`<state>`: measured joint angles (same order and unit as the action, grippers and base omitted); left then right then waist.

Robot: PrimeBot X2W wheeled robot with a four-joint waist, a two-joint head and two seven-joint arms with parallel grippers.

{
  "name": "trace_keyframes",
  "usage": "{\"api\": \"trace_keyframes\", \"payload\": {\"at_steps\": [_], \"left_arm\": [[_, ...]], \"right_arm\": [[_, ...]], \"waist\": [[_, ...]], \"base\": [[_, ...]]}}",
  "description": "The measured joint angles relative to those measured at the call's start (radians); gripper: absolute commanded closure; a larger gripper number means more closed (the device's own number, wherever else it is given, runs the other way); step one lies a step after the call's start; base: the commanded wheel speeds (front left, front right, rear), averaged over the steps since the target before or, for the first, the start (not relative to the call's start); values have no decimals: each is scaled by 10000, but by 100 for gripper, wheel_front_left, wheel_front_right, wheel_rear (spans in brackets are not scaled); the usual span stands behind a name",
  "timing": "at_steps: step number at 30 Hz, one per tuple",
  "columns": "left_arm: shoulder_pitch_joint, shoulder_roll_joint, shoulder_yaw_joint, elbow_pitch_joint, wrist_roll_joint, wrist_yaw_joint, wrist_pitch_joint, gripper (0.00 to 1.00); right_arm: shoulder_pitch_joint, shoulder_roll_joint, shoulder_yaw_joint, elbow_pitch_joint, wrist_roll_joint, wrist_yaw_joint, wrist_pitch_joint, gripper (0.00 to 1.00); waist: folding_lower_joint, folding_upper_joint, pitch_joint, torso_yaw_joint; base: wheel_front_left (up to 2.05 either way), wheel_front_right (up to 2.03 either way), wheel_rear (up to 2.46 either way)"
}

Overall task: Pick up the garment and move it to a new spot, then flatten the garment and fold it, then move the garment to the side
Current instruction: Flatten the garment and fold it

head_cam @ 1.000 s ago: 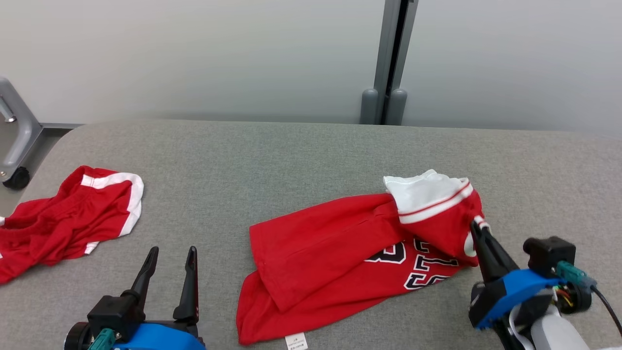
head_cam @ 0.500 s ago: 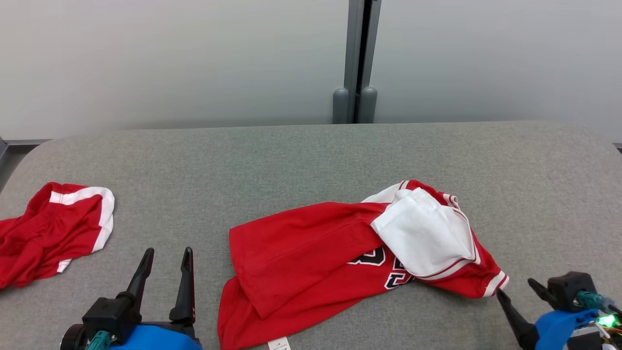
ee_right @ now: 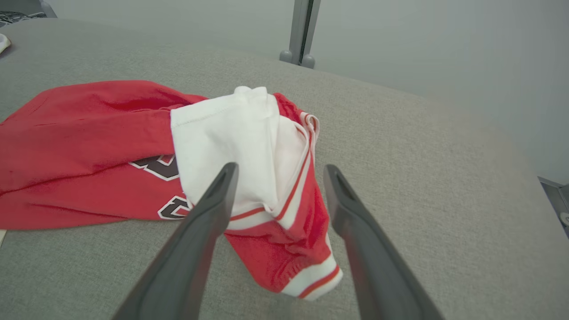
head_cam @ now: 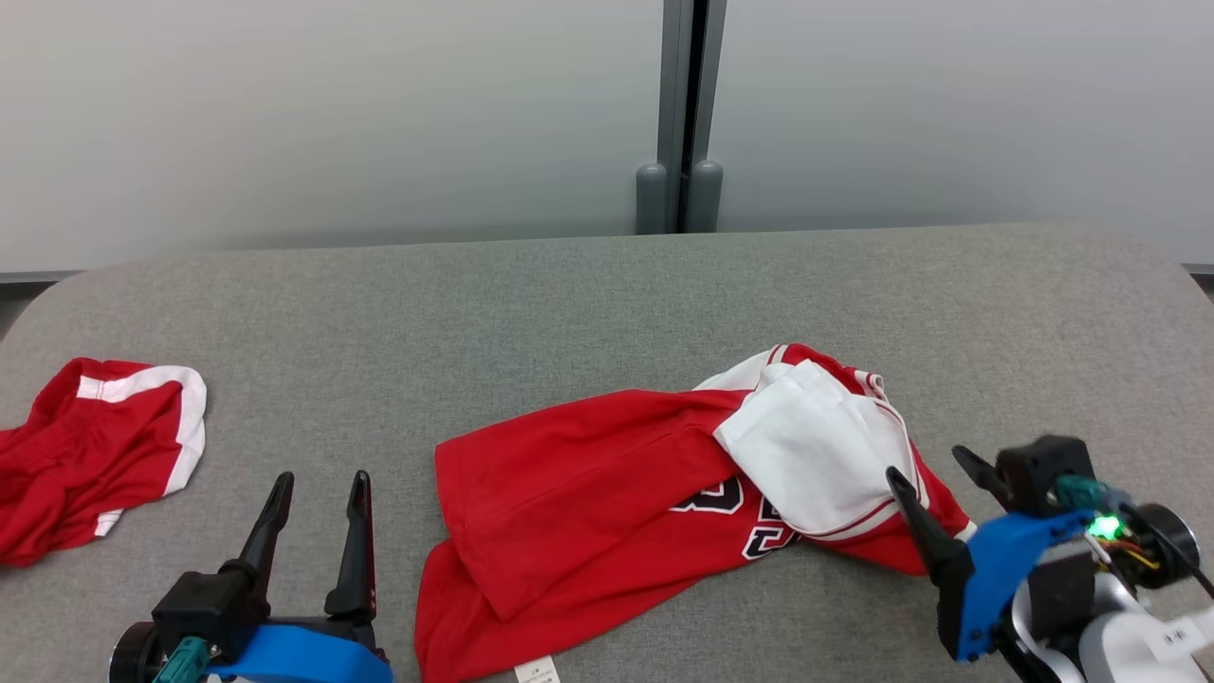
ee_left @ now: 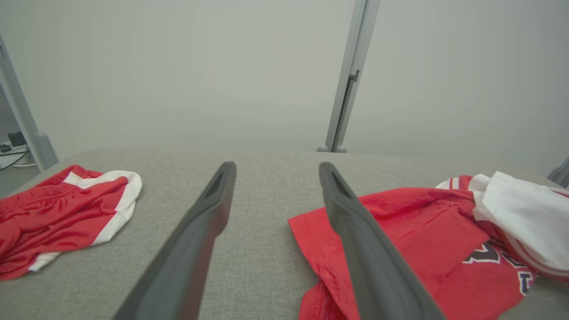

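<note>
My right gripper (head_cam: 925,462): off jersey (head_cam: 588,474) cuff, fingers now spread, hovering beside its right end. Jersey: white lining (head_cam: 816,455) flopped over red front. My head view: shifted.

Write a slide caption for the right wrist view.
Right gripper, jaws open, aimed at the cuffed end of a crumpled red-and-white jersey lying on a grey fabric surface.

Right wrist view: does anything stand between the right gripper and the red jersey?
Nothing visible does. The open right gripper points straight at the bunched sleeve end of the red jersey, with no other object between.
</note>
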<state>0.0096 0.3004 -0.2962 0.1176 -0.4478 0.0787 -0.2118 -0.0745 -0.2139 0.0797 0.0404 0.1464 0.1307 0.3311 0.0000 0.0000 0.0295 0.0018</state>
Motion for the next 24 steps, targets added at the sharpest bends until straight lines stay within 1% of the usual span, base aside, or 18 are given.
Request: {"api": "trace_keyframes", "payload": {"at_steps": [4, 9, 12, 19, 20, 21, 22, 23, 24], "left_arm": [[-147, 36, -38, -146, 21, 12, 33, 0], [-302, 38, -113, -215, 77, 12, 75, 0], [-322, 59, -107, -221, 77, 40, 75, 0], [-321, 111, -92, -270, 59, 90, 71, 0], [-321, 113, -94, -274, 58, 100, 69, 0], [-321, 113, -94, -278, 50, 107, 67, 0], [-321, 113, -94, -280, 19, 119, 67, 0], [-321, 113, -96, -280, -2, 128, 67, 0], [-321, 111, -102, -280, -2, 130, 65, 0]], "right_arm": [[-1259, 27, 451, 986, 109, 0, 982, 0], [-2526, -48, 836, 2347, 161, -2, 1977, 0], [-2813, -79, 1160, 2757, 334, 0, 2222, 0], [-3060, -205, 1277, 3304, 286, 0, 2063, 0], [-3089, -199, 1344, 3369, 299, 0, 2052, 9], [-3093, -201, 1419, 3415, 324, 0, 2050, 41], [-3092, -198, 1494, 3430, 345, 0, 2025, 87], [-3092, -205, 1609, 3427, 385, 0, 1967, 100], [-3085, -232, 1768, 3411, 422, 0, 1960, 100]], "waist": [[1, 1, 219, 40], [2, 1, 450, 283], [1, 1, 559, 445], [2, 1, 713, 595], [2, 1, 715, 595], [1, 0, 719, 590], [1, 1, 716, 582], [1, 1, 708, 567], [1, 1, 698, 545]], "base": [[0, 0, 0], [0, 0, 0], [0, 0, 0], [0, 0, 0], [0, 0, 0], [0, 0, 0], [0, 0, 0], [0, 0, 0], [0, 0, 0]]}}
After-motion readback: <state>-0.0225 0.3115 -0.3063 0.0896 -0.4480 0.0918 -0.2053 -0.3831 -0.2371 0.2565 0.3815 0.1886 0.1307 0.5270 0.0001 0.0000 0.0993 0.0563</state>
